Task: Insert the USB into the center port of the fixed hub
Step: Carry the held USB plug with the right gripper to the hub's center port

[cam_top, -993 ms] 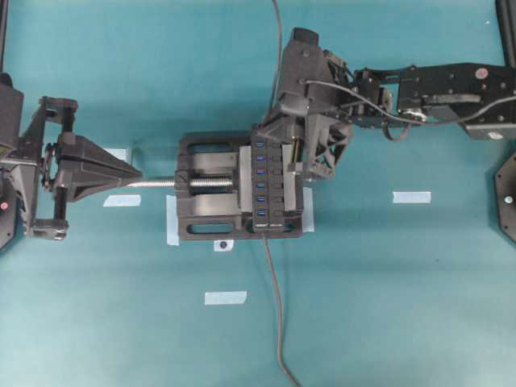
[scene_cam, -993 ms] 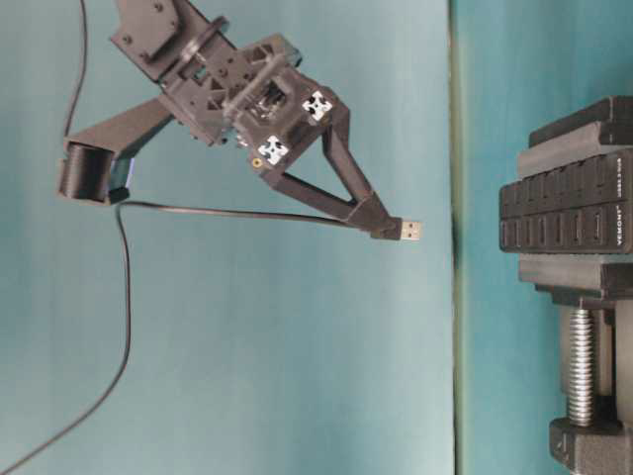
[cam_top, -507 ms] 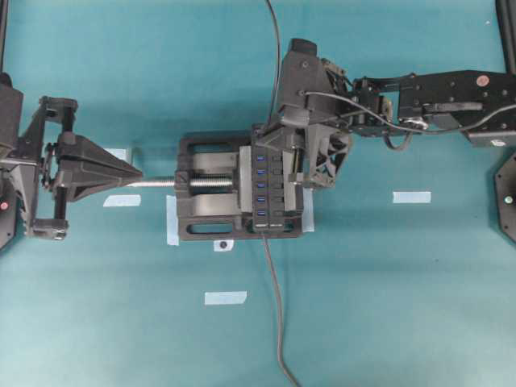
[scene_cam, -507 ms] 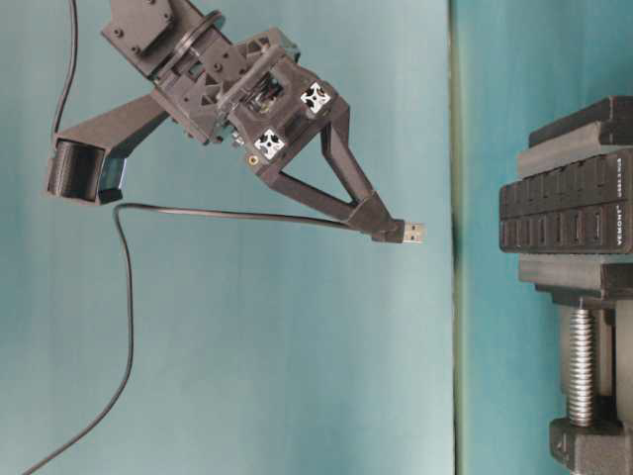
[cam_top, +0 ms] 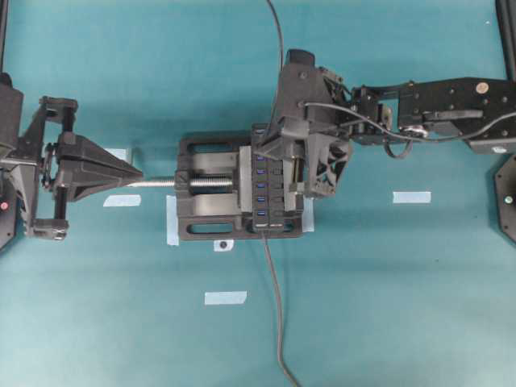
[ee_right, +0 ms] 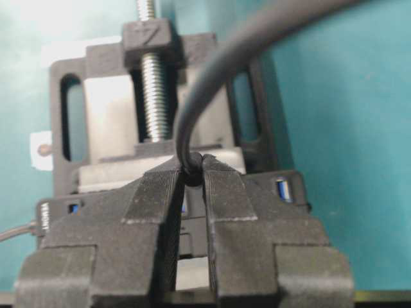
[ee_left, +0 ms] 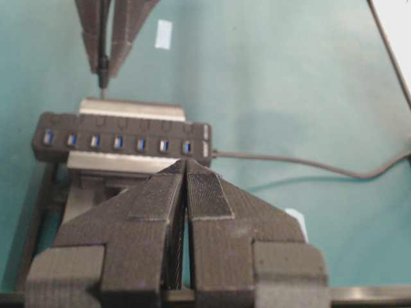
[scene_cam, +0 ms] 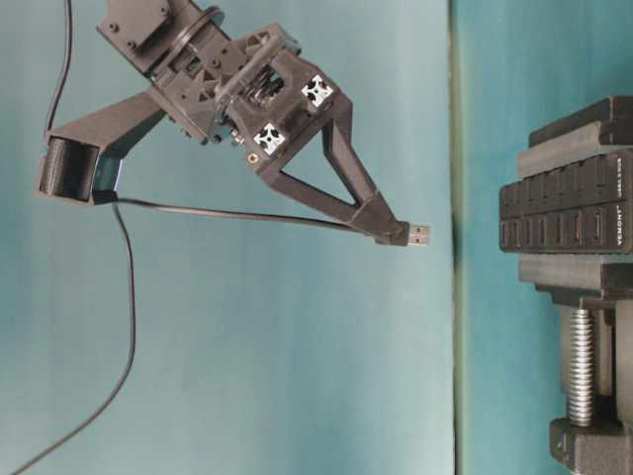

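While clamped on the USB (scene_cam: 417,236) | right end effector (scene_cam: 388,230) has shifted along the fixed hub (cam_top: 267,185)

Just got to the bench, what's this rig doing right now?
USB insertion, mid-approach. The right gripper is shut on the USB, its cable trailing behind, and holds it above the fixed hub, which is clamped in a black vise. In the table-level view the metal tip points at the hub with a clear gap between them, so nothing is plugged in yet. The left gripper, fingers together, is above the end of the vise screw; it isn't gripping the screw.
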Controlling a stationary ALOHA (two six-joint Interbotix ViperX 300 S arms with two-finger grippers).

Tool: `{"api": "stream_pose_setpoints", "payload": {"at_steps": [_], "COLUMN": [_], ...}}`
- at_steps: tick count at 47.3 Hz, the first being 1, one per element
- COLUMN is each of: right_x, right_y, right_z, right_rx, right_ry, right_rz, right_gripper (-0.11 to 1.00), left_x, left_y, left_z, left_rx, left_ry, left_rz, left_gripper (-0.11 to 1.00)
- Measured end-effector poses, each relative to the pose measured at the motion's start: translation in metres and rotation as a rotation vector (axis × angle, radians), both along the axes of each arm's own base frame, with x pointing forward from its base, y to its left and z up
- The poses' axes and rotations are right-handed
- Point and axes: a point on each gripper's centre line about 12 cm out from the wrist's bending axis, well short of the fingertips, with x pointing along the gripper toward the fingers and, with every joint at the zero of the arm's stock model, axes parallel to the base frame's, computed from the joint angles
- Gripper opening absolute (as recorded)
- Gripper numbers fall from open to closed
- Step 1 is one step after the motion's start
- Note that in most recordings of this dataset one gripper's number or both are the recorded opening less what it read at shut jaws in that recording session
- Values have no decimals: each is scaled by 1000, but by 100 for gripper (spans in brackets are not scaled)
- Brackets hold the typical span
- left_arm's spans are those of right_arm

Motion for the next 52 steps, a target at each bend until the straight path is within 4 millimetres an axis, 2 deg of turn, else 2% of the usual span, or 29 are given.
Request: {"api": "stream_pose_setpoints", "payload": {"at_steps": [10,52], "right_x": [3,8], "right_y": [3,5], "right_z": [-13,-44], "right_rx": [3,11], "right_ry": [32,101], "right_rz": [9,13], "right_gripper": [9,9], "left_x": [0,1], "left_y": [0,0], "left_z": [-1,-1], "left_rx": [-1,-1], "left_ry": [5,2], "left_rz": [-1,-1], "left_gripper": [0,0]}}
